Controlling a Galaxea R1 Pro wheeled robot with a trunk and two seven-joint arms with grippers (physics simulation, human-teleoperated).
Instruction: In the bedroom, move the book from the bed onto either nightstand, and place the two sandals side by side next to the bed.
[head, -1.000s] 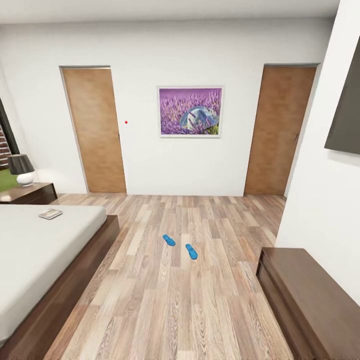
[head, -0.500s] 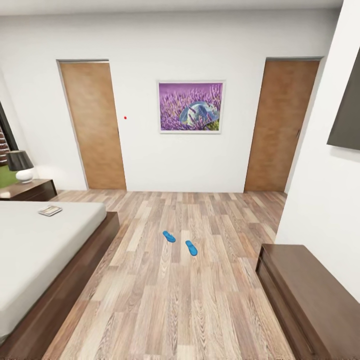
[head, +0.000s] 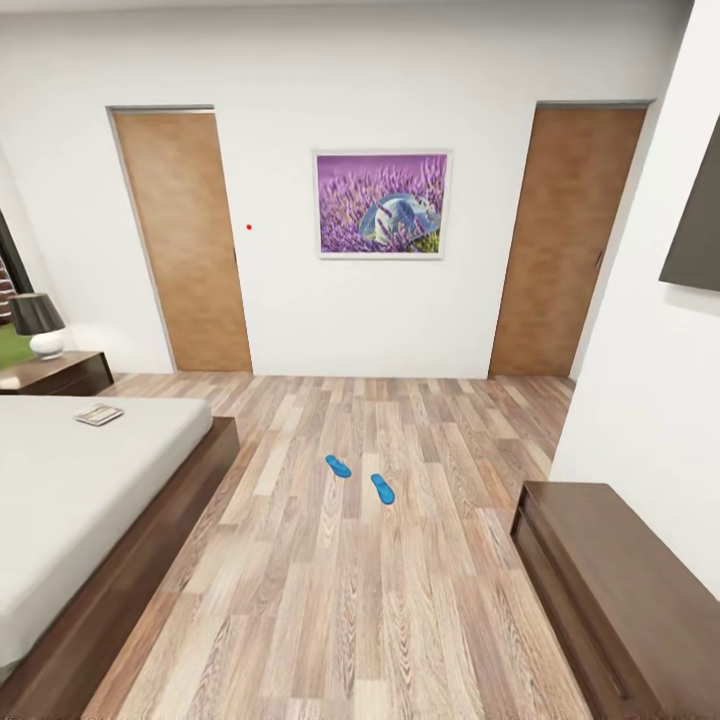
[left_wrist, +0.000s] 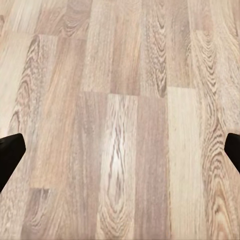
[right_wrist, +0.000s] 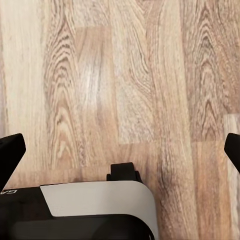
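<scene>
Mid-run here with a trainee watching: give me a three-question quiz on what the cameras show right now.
1. True or false: the book lies on the bed.
2. Where are the sandals? A) on the bed B) on the floor, apart from the bed C) on the nightstand
3. Fill in: the lamp stands on the ____.

Key: 1. True. 2. B; the second sandal lies close to the first. 3. Nightstand.
</scene>
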